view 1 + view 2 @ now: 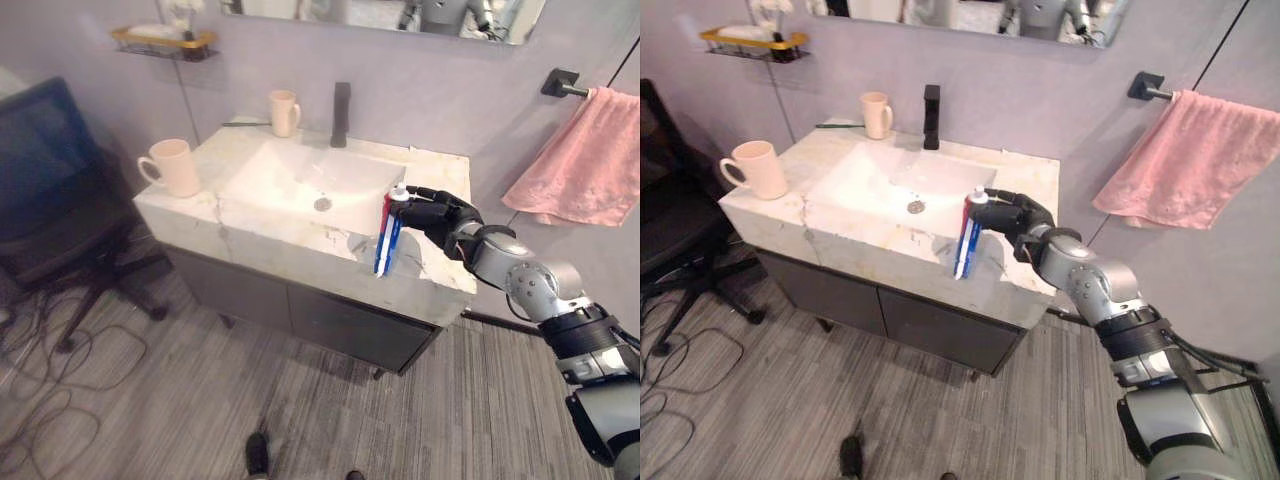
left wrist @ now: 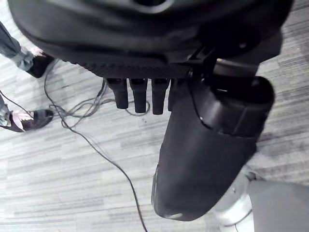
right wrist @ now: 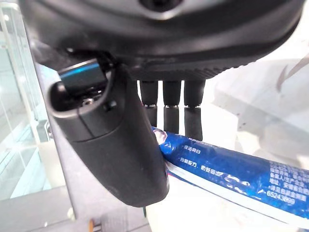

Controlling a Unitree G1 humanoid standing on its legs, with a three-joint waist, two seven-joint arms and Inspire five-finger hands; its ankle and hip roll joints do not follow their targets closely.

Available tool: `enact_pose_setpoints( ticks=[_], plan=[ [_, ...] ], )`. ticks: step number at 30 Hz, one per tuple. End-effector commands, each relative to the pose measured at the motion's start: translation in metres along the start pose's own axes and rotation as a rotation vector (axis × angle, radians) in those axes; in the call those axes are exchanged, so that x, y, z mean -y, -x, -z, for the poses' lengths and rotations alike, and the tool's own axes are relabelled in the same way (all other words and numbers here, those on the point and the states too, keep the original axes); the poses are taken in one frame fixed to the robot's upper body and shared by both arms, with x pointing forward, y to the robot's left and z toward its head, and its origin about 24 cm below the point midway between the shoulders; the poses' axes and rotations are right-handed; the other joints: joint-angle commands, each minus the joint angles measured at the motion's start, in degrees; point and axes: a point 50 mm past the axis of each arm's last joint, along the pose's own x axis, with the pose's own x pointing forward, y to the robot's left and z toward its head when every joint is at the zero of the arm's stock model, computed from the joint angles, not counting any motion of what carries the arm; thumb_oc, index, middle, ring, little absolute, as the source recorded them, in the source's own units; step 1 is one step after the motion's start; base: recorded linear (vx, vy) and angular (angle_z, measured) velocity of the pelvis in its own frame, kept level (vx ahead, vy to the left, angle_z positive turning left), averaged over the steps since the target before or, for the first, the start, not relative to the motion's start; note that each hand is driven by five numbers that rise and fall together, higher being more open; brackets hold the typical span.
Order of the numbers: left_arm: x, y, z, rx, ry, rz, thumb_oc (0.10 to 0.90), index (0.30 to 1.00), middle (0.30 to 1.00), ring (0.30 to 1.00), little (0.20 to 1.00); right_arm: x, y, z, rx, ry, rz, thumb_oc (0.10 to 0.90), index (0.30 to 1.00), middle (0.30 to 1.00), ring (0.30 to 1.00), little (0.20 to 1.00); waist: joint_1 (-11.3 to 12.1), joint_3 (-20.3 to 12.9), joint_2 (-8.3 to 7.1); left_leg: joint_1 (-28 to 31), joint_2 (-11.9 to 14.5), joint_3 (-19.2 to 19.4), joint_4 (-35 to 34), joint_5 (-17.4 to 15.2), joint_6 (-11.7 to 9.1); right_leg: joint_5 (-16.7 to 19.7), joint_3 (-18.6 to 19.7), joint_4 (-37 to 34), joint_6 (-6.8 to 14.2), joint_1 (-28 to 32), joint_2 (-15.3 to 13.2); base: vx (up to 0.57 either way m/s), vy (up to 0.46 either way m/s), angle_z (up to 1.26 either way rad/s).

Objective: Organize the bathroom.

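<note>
Marble vanity top (image 1: 300,240) with sink, big cream mug (image 1: 174,167) at left corner, smaller mug (image 1: 284,112) by black faucet (image 1: 341,114), right hand (image 1: 437,213) pinching toothpaste tube (image 1: 387,235) upright over front right counter, pink towel (image 1: 585,160) on wall, left hand (image 2: 145,92) fingers relaxed above floor

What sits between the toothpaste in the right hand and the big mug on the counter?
The sink basin with its drain lies between the toothpaste, pinched by the right hand, and the big mug, as the left eye view shows.

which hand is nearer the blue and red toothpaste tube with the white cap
Right. The right hand is shut on the blue and red toothpaste tube, holding it upright over the marble counter. The left hand hangs over the grey floor, away from it.
</note>
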Motion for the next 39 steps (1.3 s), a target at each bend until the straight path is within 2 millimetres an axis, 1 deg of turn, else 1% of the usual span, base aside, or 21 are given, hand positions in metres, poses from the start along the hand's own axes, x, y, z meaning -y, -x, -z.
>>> enact_pose_setpoints(
  ticks=[1,2,4,5,7,9,10,11,12,15,16,17,19,20,21,22,24,27,35,37,39],
  plan=[
    [-0.020,-0.003,0.031,-0.081,-0.023,-0.092,0.800,0.900,0.900,0.900,0.900,-0.013,0.013,-0.089,0.345,-0.107,-0.070,0.400,0.300,0.300,0.300,0.300,1.76,-4.75,-2.11,-3.48,-1.80,0.92,5.68,-5.42,1.27,-5.22,1.89,9.02,5.92,0.50,-2.40,0.17,0.283,-0.10],
    [-0.019,-0.003,0.034,-0.096,0.013,-0.092,0.800,0.900,0.900,0.900,0.900,-0.011,0.015,-0.093,0.357,-0.111,-0.058,0.400,0.300,0.300,0.300,0.300,1.89,-5.11,-2.07,-2.70,-3.08,1.60,6.25,-6.94,2.53,-4.37,2.38,10.16,6.59,-0.70,-3.75,0.17,0.273,-0.07],
    [-0.018,-0.003,0.036,-0.100,0.021,-0.093,0.800,0.900,0.900,0.900,0.900,-0.009,0.015,-0.094,0.360,-0.115,-0.051,0.400,0.300,0.300,0.300,0.300,2.00,-5.33,-2.06,-2.50,-3.51,1.78,6.30,-7.37,2.93,-3.85,2.68,10.56,6.83,-1.01,-4.24,0.15,0.232,-0.03],
    [-0.017,-0.004,0.041,-0.110,0.026,-0.098,0.800,0.900,0.900,0.900,0.900,-0.003,0.017,-0.098,0.382,-0.117,-0.033,0.400,0.300,0.300,0.300,0.300,2.20,-5.79,-2.12,-1.85,-4.70,2.13,6.00,-8.26,3.90,-0.41,3.38,11.78,7.05,-1.93,-5.80,0.11,0.187,-0.02],
    [-0.016,-0.004,0.047,-0.119,0.019,-0.109,0.800,0.900,0.900,0.900,0.900,-0.001,0.019,-0.104,0.409,-0.114,-0.024,0.400,0.300,0.300,0.300,0.300,2.36,-5.52,-1.50,-0.44,-4.91,2.47,5.61,-9.19,4.57,5.70,3.42,17.65,6.25,-6.24,-8.42,0.11,0.218,0.05],
    [-0.019,-0.004,0.051,-0.130,0.023,-0.111,0.800,0.900,0.900,0.900,0.900,-0.001,0.021,-0.111,0.433,-0.106,-0.019,0.400,0.300,0.300,0.300,0.300,2.25,-5.08,-0.61,1.46,-5.04,2.99,5.45,-10.28,5.22,8.39,3.58,20.76,5.54,-9.97,-9.56,0.09,0.170,0.02],
    [-0.021,-0.004,0.051,-0.142,0.032,-0.115,0.800,0.900,0.900,0.900,0.900,-0.005,0.023,-0.117,0.456,-0.089,-0.011,0.400,0.300,0.300,0.300,0.300,1.89,-4.83,-0.03,3.39,-5.60,3.40,4.76,-10.93,5.67,9.05,3.67,17.75,5.17,-12.52,-9.14,0.14,0.101,0.00],
    [-0.021,-0.004,0.052,-0.147,0.030,-0.119,0.800,0.900,0.900,0.900,0.900,-0.006,0.023,-0.119,0.466,-0.082,-0.002,0.400,0.300,0.300,0.300,0.300,1.47,-4.67,-0.11,4.53,-6.27,3.38,4.76,-11.65,5.66,8.53,3.97,12.56,5.48,-12.60,-8.16,0.16,0.095,-0.02],
    [-0.022,-0.004,0.052,-0.148,0.028,-0.121,0.800,0.900,0.900,0.900,0.900,-0.006,0.023,-0.120,0.476,-0.073,0.002,0.400,0.300,0.300,0.300,0.300,1.40,-4.71,-0.13,4.64,-6.44,3.47,4.76,-11.64,5.66,8.55,4.21,10.91,5.54,-12.79,-7.68,0.12,0.016,-0.09],
    [-0.021,-0.004,0.055,-0.155,0.024,-0.130,0.800,0.900,0.900,0.900,0.900,-0.001,0.026,-0.122,0.501,-0.064,0.004,0.400,0.300,0.300,0.300,0.300,0.71,-4.55,-1.37,5.72,-7.41,4.12,5.71,-13.57,5.80,10.55,4.38,5.51,7.87,-14.45,-6.27,0.11,-0.006,0.01],
    [-0.021,-0.003,0.055,-0.162,0.030,-0.138,0.800,0.900,0.900,0.900,0.900,0.008,0.032,-0.129,0.530,-0.069,0.005,0.400,0.300,0.300,0.300,0.300,-0.12,-4.45,-2.55,7.43,-7.89,5.07,6.20,-15.05,5.72,12.88,3.63,3.51,9.79,-16.49,-4.93,0.19,-0.037,0.02],
    [-0.023,-0.003,0.053,-0.164,0.014,-0.144,0.800,0.900,0.900,0.900,0.900,0.015,0.037,-0.135,0.547,-0.067,0.015,0.400,0.300,0.300,0.300,0.300,-0.77,-4.54,-2.94,8.74,-8.10,5.05,5.75,-15.43,5.69,13.37,3.40,3.55,10.24,-17.63,-3.86,0.19,-0.034,0.03],
    [-0.023,-0.003,0.050,-0.163,0.001,-0.146,0.800,0.900,0.900,0.900,0.900,0.018,0.039,-0.139,0.552,-0.066,0.022,0.400,0.300,0.300,0.300,0.300,-1.00,-4.64,-3.09,9.45,-8.29,4.68,5.17,-15.37,5.66,13.05,2.91,3.96,10.37,-17.91,-3.18,0.10,-0.012,0.16],
    [-0.023,-0.003,0.048,-0.155,-0.013,-0.147,0.800,0.900,0.900,0.900,0.900,0.022,0.042,-0.143,0.562,-0.056,0.024,0.400,0.300,0.300,0.300,0.300,-1.27,-4.84,-3.12,10.31,-8.39,4.13,3.89,-14.96,5.63,11.55,2.30,5.25,10.23,-17.93,-1.95,0.11,-0.027,0.44],
    [-0.024,-0.003,0.044,-0.145,-0.045,-0.154,0.800,0.900,0.900,0.900,0.900,0.027,0.044,-0.148,0.572,-0.046,0.032,0.400,0.300,0.300,0.300,0.300,-1.61,-5.36,-3.46,10.51,-8.97,3.37,3.71,-15.27,5.94,10.47,3.90,4.80,9.77,-17.16,-1.50,0.12,-0.031,0.49],
    [-0.025,-0.003,0.043,-0.143,-0.055,-0.158,0.800,0.900,0.900,0.900,0.900,0.027,0.044,-0.150,0.574,-0.045,0.035,0.400,0.300,0.300,0.300,0.300,-1.87,-5.54,-3.62,10.45,-9.16,3.18,4.16,-15.65,6.09,10.52,4.53,4.19,9.72,-16.82,-1.64,0.10,-0.042,0.56],
    [-0.027,-0.003,0.043,-0.141,-0.031,-0.144,0.800,0.900,0.900,0.900,0.900,0.026,0.044,-0.156,0.593,-0.042,0.029,0.400,0.300,0.300,0.300,0.300,-1.54,-5.96,-3.16,10.18,-8.26,2.32,4.11,-14.57,5.32,7.82,3.29,6.47,8.88,-14.79,-1.48,0.07,-0.031,0.58],
    [-0.030,-0.003,0.039,-0.127,-0.059,-0.137,0.800,0.900,0.900,0.900,0.900,0.027,0.042,-0.158,0.612,-0.043,0.016,0.400,0.300,0.300,0.300,0.300,-1.38,-6.40,-3.25,10.54,-8.14,2.24,3.42,-14.29,5.29,7.48,3.18,4.91,8.64,-13.11,-1.31,0.05,-0.017,-0.05],
    [-0.027,-0.002,0.034,-0.128,-0.040,-0.137,0.800,0.900,0.900,0.900,0.900,-0.024,0.051,-0.182,0.714,-0.012,-0.184,0.400,0.300,0.300,0.300,0.300,-0.96,-8.34,-3.90,11.82,-7.95,1.15,-0.97,-12.67,5.17,7.48,3.20,3.07,9.12,-11.59,-0.45,0.02,-0.002,-0.07],
    [-0.026,-0.002,0.033,-0.126,-0.035,-0.137,0.800,0.900,0.900,0.900,0.900,-0.051,0.056,-0.186,0.750,0.001,-0.280,0.400,0.300,0.300,0.300,0.300,-0.63,-8.63,-4.21,11.54,-7.89,1.08,-0.99,-12.57,5.12,7.37,3.33,2.87,9.13,-11.45,-0.39,0.00,0.000,0.00],
    [-0.024,-0.002,0.032,-0.124,-0.024,-0.134,0.800,0.900,0.900,0.900,0.900,-0.067,0.059,-0.185,0.769,-0.001,-0.338,0.400,0.300,0.300,0.300,0.300,-0.45,-8.80,-4.28,11.40,-7.82,1.08,-0.94,-12.52,5.07,7.31,3.36,2.77,9.11,-11.30,-0.37,0.00,0.000,0.00]
  ],
)
